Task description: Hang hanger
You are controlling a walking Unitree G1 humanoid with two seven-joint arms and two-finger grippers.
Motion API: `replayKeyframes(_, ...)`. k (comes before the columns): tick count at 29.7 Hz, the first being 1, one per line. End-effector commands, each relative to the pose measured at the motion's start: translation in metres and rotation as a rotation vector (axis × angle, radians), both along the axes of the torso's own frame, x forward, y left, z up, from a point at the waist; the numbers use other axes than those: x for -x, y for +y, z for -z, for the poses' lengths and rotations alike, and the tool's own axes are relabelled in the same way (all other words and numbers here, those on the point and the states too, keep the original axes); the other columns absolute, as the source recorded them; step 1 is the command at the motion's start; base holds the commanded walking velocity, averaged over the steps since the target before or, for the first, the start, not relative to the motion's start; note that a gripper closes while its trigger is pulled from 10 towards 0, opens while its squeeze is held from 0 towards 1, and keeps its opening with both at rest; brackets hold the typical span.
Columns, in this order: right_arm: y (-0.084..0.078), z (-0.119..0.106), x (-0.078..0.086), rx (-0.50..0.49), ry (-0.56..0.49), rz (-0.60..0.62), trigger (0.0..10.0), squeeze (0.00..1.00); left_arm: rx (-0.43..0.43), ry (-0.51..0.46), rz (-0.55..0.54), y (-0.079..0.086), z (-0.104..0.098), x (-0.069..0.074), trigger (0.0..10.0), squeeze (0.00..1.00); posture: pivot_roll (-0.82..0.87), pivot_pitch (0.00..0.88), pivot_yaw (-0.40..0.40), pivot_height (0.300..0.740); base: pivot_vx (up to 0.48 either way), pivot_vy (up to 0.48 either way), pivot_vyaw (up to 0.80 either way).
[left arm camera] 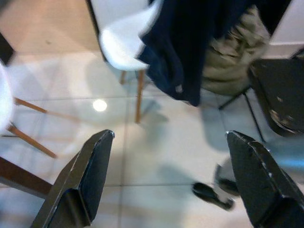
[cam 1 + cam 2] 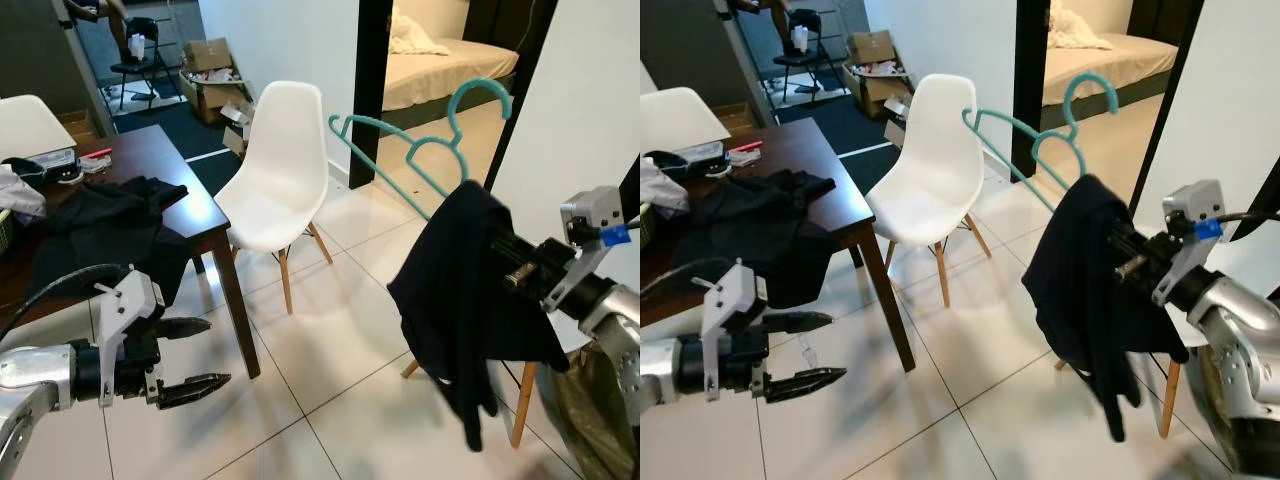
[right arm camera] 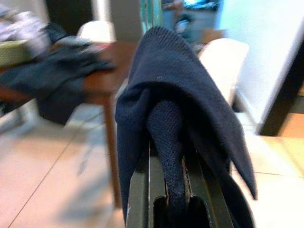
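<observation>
White floor tiles (image 2: pixel 330 350) spread ahead of you, with a dark wooden table (image 2: pixel 170 170) on your left carrying black clothes (image 2: pixel 110 215), a white chair (image 2: pixel 275 170) beside it, and a doorway (image 2: pixel 440 70) to a bedroom beyond.

Your right end effector (image 2: pixel 500 250) is clenched on a dark garment (image 2: pixel 465 300) that is draped over it and hangs down toward the floor; the right wrist view shows the cloth pinched between the two black fingers (image 3: pixel 142 190). The teal hanger (image 2: pixel 420 150) rises out of the top of that bundle, so it rides with your right arm. Its long axis slants up and to your left from the end effector, with the hook (image 2: pixel 480 95) at the top pointing toward the doorway.

Your left end effector (image 2: pixel 195 352) hovers low over the tiles near the table leg (image 2: pixel 240 310), released, fingers spread apart and holding nothing. It sits well apart from the hanger, which lies to its right and higher.

No rail or rod is visible from here, so I judge you need to find one before you raise the hook, and the right arm is plainly the one to carry it.
</observation>
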State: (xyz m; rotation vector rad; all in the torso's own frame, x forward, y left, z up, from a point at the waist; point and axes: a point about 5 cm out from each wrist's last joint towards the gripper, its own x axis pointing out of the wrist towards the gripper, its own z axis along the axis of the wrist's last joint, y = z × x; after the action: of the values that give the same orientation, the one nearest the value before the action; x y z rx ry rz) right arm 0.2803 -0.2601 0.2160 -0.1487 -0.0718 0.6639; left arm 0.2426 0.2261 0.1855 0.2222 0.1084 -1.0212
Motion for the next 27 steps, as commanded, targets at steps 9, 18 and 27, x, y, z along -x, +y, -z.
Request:
replayKeyframes(9,0.029,0.027,0.024,0.348,0.141,-0.319,0.0,0.00,0.186,-0.223,0.186,-0.015,-0.068,0.005,10.0,0.00,-0.02,0.000,0.030,0.740,0.000,0.000,0.00)
replayKeyframes(18,0.048,0.016,0.034,0.380,0.117,-0.481,0.0,0.00,0.077,-0.255,0.314,-0.016,-0.085,0.002,10.0,0.00,-0.02,0.000,0.044,0.740,0.000,0.000,0.00)
replayKeyframes(27,0.066,0.002,0.050,0.383,0.074,-0.604,0.0,0.00,0.036,-0.156,0.335,-0.019,-0.059,-0.003,10.0,0.00,-0.03,0.000,0.054,0.740,0.000,0.000,0.00)
